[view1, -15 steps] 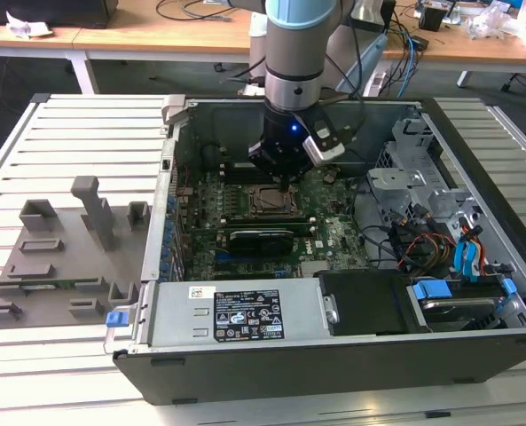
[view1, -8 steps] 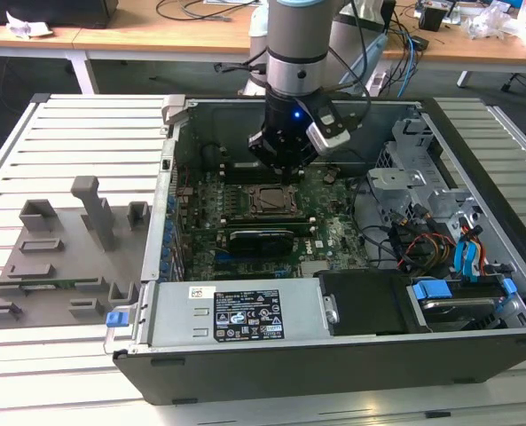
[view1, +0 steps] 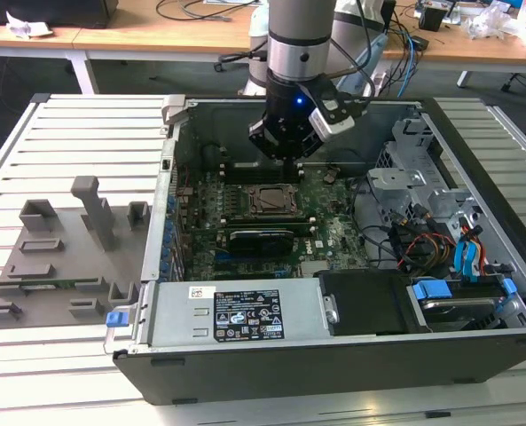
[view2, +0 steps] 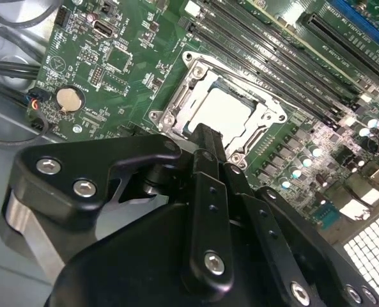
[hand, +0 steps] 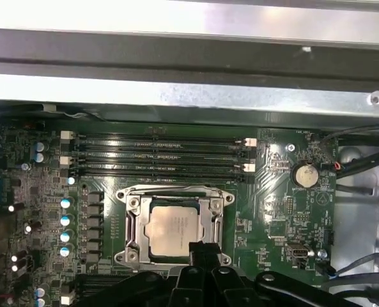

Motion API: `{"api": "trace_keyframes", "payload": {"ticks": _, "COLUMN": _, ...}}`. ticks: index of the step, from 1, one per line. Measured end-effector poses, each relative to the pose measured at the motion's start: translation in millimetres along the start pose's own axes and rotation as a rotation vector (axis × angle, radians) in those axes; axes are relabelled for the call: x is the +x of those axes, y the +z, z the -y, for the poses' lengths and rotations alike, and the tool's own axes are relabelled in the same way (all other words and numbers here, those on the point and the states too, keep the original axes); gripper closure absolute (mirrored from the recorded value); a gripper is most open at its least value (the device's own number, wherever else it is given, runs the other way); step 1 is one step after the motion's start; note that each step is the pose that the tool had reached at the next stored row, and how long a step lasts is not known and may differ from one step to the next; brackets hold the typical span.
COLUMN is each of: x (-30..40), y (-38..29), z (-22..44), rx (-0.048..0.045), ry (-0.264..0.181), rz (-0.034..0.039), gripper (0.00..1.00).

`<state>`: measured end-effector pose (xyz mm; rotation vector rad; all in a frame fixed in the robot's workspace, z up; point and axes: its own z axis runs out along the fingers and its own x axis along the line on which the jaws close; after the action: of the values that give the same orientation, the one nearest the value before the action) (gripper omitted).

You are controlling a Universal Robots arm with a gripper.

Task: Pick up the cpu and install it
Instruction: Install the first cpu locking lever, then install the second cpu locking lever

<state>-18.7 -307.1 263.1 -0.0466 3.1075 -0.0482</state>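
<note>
The open computer case (view1: 351, 355) lies on its side on the slatted table (view1: 67, 133), so its green board (view1: 333, 213) faces up and the arm can reach it from above. Beside the case, toward the exterior view's left, sit the grey fixture blocks (view1: 67, 248). In the middle of the board the metal socket frame (hand: 133, 211) stands open, and the cpu (hand: 176, 225) already lies flat inside it, silvery top up, as both wrist views show; it looks seated rather than carried. The arm (view1: 300, 35) hangs nearly straight down over the case, and the gripper (view1: 291, 158) points at the socket from just above. Its fingertip (view2: 205, 137) reaches the near edge of the cpu, and the fingers are pressed together.
</note>
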Motion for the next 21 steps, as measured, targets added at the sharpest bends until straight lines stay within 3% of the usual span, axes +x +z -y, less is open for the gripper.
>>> {"api": "trace_keyframes", "payload": {"ticks": 6, "x": -0.3, "y": -6.9, "z": 0.2, "rx": 0.0000, "ry": 0.000, "rz": 0.0000, "gripper": 0.89}}
{"api": "trace_keyframes", "payload": {"ticks": 21, "x": -1.4, "y": -8.1, "z": 0.5, "rx": 0.0000, "ry": 0.000, "rz": 0.0000, "gripper": 0.89}}
